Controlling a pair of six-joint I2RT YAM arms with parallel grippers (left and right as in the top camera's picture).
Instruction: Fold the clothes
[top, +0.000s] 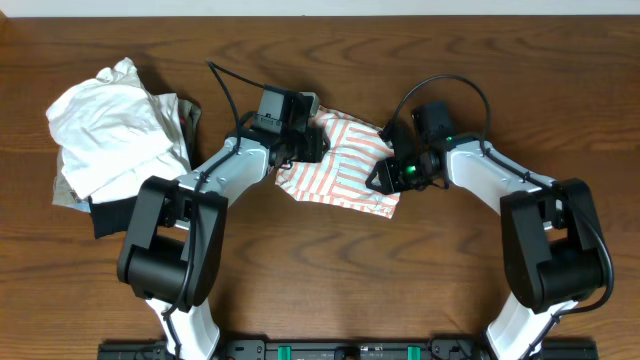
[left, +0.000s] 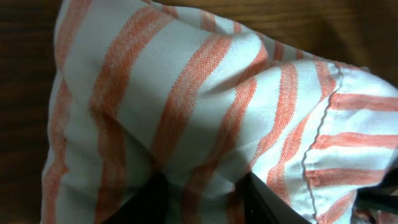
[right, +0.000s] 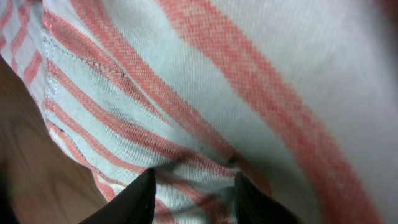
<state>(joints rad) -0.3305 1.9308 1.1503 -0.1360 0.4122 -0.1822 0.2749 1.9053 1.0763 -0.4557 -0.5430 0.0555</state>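
Plainly, the striped shirt (top: 345, 175) lies crumpled on the table (top: 330, 290) between both arms. The left gripper (left: 200, 198) is part open at the cloth. The right gripper (right: 194, 194) has cloth between its fingers, but I cannot tell whether it bites. With a shallow hold there, any lift risks that side slipping and the shirt bunching.

A dark brown wooden worktop (top: 330, 290) is carrying everything. A striped shirt (top: 345, 170), white with salmon-orange bands, is lying bunched near its middle. Well apart at the left, a heap is sitting on the wood: a plain white garment (top: 105, 125) is lying on top, a beige garment (top: 185, 112) is peeking out beside it, and a black garment (top: 112, 215) is showing underneath.
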